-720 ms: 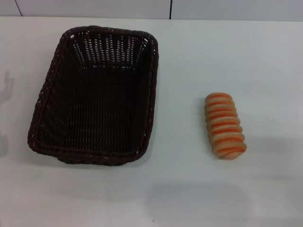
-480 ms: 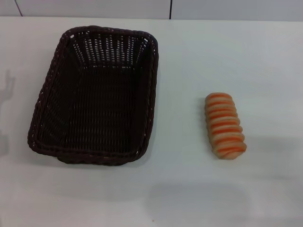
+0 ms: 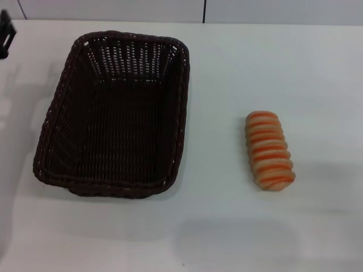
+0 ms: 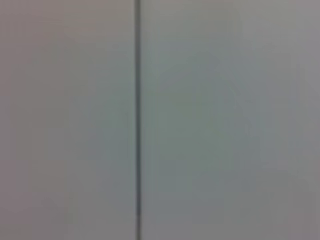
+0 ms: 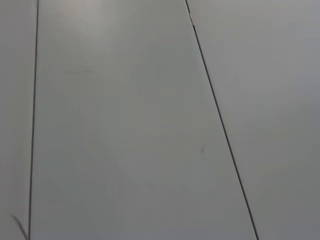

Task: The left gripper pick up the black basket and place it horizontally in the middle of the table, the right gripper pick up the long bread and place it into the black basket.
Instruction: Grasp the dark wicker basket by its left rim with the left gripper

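Note:
The black basket [image 3: 113, 113] stands empty on the left half of the white table [image 3: 227, 226], its long side running front to back. The long bread [image 3: 269, 149] lies on the table to the right of it, well apart, also lengthwise front to back. A black part of my left gripper [image 3: 5, 34] shows at the far left edge, left of the basket's far corner and apart from it. The right gripper is out of view. Both wrist views show only plain grey panels with dark seams.
A pale wall with a dark vertical seam [image 3: 204, 11] runs along the table's far edge. Bare tabletop lies between basket and bread and along the front.
A black part of my left gripper has come into the head view at the upper left edge. The basket and the bread have not moved.

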Action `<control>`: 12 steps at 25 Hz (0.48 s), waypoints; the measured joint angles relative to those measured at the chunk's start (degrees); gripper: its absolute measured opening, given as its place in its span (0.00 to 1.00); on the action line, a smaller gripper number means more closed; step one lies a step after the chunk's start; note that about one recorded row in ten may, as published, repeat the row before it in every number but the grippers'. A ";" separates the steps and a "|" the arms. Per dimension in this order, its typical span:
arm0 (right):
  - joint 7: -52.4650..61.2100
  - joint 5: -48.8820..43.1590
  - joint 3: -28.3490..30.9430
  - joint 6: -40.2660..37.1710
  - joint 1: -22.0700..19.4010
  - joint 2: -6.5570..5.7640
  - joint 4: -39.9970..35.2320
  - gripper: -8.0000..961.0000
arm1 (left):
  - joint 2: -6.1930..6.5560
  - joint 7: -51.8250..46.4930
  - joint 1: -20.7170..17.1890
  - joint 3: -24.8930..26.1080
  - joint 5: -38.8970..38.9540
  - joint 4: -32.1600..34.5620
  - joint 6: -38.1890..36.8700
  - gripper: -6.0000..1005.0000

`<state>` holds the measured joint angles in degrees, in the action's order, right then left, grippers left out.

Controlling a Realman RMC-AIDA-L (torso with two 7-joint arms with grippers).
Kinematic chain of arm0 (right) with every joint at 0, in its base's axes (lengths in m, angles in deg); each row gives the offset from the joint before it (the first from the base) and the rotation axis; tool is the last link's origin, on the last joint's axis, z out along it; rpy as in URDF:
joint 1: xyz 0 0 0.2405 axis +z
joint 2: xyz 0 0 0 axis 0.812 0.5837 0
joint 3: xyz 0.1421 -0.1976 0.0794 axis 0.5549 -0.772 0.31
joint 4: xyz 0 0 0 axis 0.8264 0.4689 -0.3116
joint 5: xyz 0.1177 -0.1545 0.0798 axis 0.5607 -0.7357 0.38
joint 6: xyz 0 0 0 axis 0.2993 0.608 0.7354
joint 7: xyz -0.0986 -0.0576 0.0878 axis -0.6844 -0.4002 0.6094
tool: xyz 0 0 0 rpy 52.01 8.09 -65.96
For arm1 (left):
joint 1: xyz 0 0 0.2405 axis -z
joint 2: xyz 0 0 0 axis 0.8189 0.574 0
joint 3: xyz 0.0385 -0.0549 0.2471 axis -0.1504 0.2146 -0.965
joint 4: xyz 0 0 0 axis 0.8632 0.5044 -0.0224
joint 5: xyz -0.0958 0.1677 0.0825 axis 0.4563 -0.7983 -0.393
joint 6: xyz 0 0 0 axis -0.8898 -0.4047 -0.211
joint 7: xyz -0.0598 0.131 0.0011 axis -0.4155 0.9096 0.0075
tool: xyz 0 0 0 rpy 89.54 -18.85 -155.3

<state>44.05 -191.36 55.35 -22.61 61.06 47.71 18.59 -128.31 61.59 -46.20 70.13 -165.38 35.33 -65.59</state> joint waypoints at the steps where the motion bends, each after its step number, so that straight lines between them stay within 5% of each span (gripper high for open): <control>1: 0.00 0.00 0.00 0.06 0.00 -0.01 0.01 0.82 | 0.27 0.02 -0.58 0.82 -1.38 -2.93 3.60 0.75; 3: 0.11 0.03 0.00 0.19 0.00 -0.02 0.02 0.82 | 0.46 0.03 -1.57 2.12 -2.93 -7.27 8.25 0.74; 5: 0.41 0.11 0.00 0.21 -0.08 -0.04 0.07 0.82 | 0.48 0.05 -4.51 6.12 -8.04 -24.18 29.83 0.74; 7: 0.44 0.14 0.00 0.21 -0.12 -0.04 0.08 0.82 | 0.22 0.09 -5.39 7.28 -9.01 -31.38 40.92 0.74; 9: 0.45 0.22 0.00 0.26 -0.13 -0.04 0.02 0.82 | 0.22 0.09 -5.39 7.28 -9.01 -31.38 40.92 0.73; 10: 0.45 0.22 0.00 0.26 -0.13 -0.04 0.02 0.82 | -0.89 1.23 -6.02 8.88 -9.17 -40.45 57.23 0.73; 11: 0.45 0.23 0.00 0.30 -0.11 -0.06 -0.01 0.82 | -0.89 1.23 -6.02 8.88 -9.17 -40.45 57.23 0.73; 12: 0.45 0.24 0.00 0.33 -0.06 -0.09 -0.05 0.82 | -2.11 2.91 -6.10 10.23 -9.18 -44.10 64.84 0.73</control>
<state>44.51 -191.12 55.35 -22.28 61.00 47.63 18.54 -130.42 64.50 -52.31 80.36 -174.57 -8.77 -0.76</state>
